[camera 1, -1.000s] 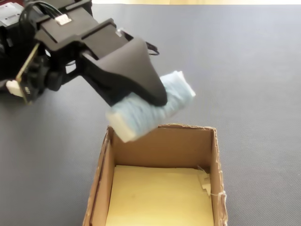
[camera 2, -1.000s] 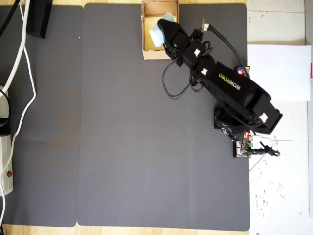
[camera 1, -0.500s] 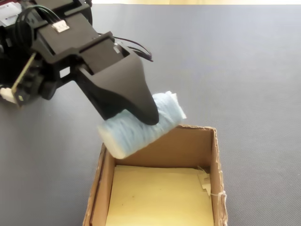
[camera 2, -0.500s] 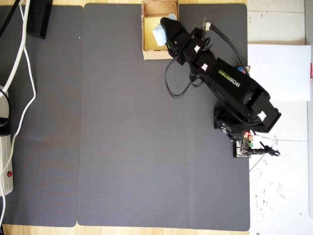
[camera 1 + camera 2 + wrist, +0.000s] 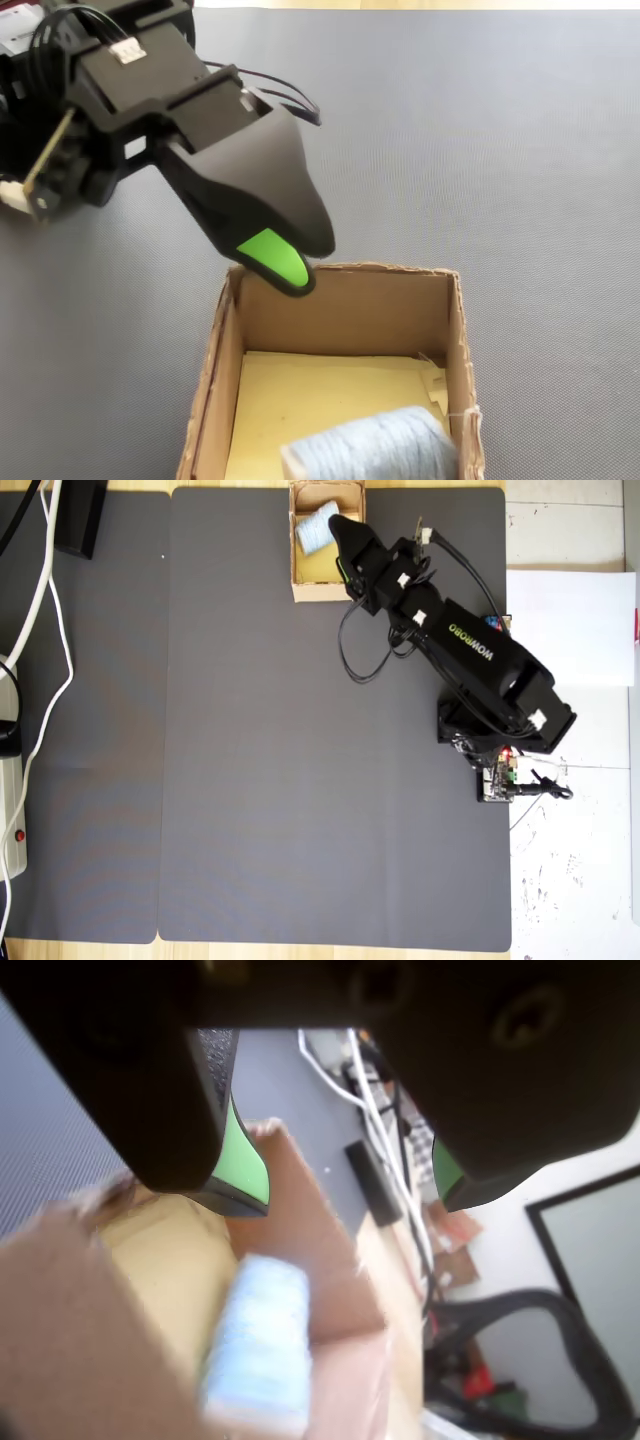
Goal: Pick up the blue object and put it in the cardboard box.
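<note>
The blue object, a pale ridged roll, lies on its side on the yellowish floor of the cardboard box, against the box's near end in the fixed view. The overhead view shows the roll inside the box at the mat's top edge. My gripper hangs just above the box's far rim, open and empty. In the wrist view its green pads stand wide apart around the gripper's middle, with the roll below them inside the box.
The box stands on a dark grey mat. White cables and a black block lie left of it. The arm's base and a circuit board sit at the mat's right edge, next to white paper.
The gripper has opened and let go of the roll, which has dropped from between the jaws onto the box's floor. The gripper itself has barely moved.
</note>
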`<action>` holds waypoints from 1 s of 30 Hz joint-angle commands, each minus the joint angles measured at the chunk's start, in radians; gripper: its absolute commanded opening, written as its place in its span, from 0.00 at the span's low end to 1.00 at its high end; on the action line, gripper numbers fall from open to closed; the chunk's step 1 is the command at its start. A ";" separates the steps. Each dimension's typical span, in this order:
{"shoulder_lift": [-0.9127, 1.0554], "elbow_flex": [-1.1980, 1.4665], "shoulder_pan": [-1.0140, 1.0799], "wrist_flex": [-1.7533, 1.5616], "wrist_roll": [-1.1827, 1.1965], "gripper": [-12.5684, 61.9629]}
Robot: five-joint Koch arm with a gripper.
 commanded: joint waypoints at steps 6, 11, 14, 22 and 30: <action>0.143 -0.002 -0.120 -0.020 0.026 0.60; 0.236 0.087 -0.224 -0.009 0.026 0.61; 0.293 0.146 -0.296 -0.011 0.037 0.62; 0.459 0.342 -0.511 -0.015 0.057 0.62; 0.586 0.508 -0.664 -0.011 0.055 0.63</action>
